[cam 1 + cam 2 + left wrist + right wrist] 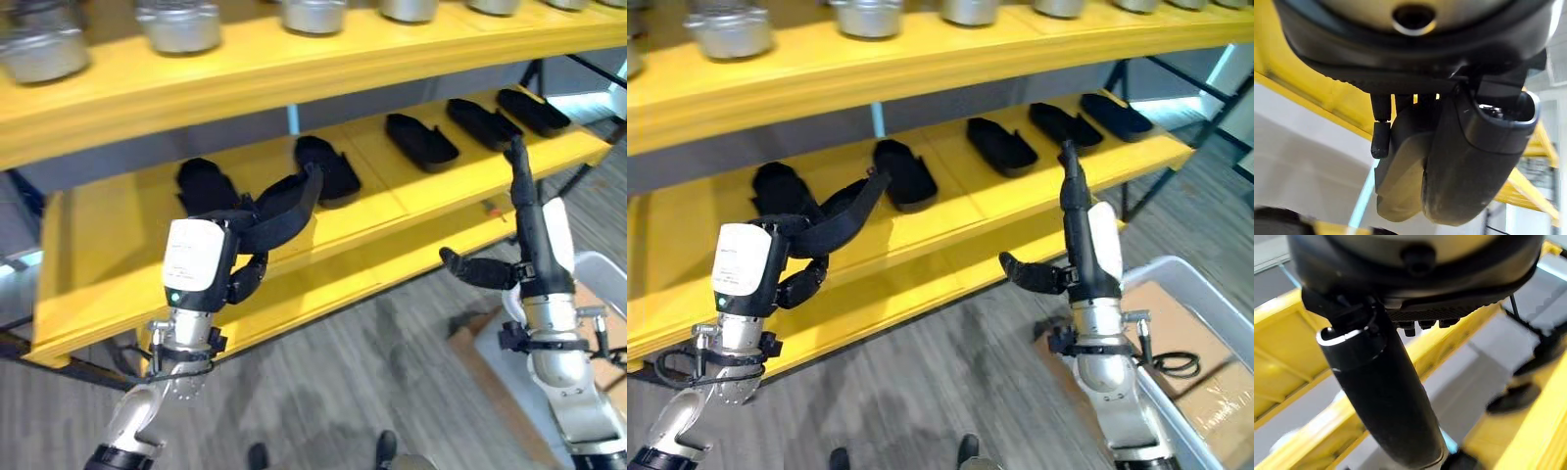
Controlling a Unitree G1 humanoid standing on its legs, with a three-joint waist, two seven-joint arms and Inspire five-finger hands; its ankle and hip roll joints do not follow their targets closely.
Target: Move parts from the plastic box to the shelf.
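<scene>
Overall, a yellow three-tier metal shelf [294, 73] spans the upper half of the left eye view, standing on a grey wood-grain floor [353, 382] that fills the lower centre. Round silver metal pots [181, 24] line the upper board along the top edge. On the middle board [98, 235], black moulded plastic parts lie in a row from centre left to upper right: one at centre left [201, 183], one at centre [333, 168], one right of centre [421, 142], and two more at upper right [480, 122] [532, 111]. All lie flat and apart from one another.

Free space: the middle board is bare at the far left of the frame, and a gap remains between the centre-left part and the centre part. The front lip of the middle board [323, 274] runs diagonally across mid-frame.

The left hand [220, 259], at lower left, has its fingers curled round a black curved plastic part [284, 211], which is raised in front of the middle board. The right hand [1073, 220], at right, is extended with fingers straight and thumb spread, holding nothing.

A translucent grey plastic box [1205, 304] sits at the lower right corner of the right eye view, with brown cardboard [1176, 333] inside.

No legible writing can be made out.
</scene>
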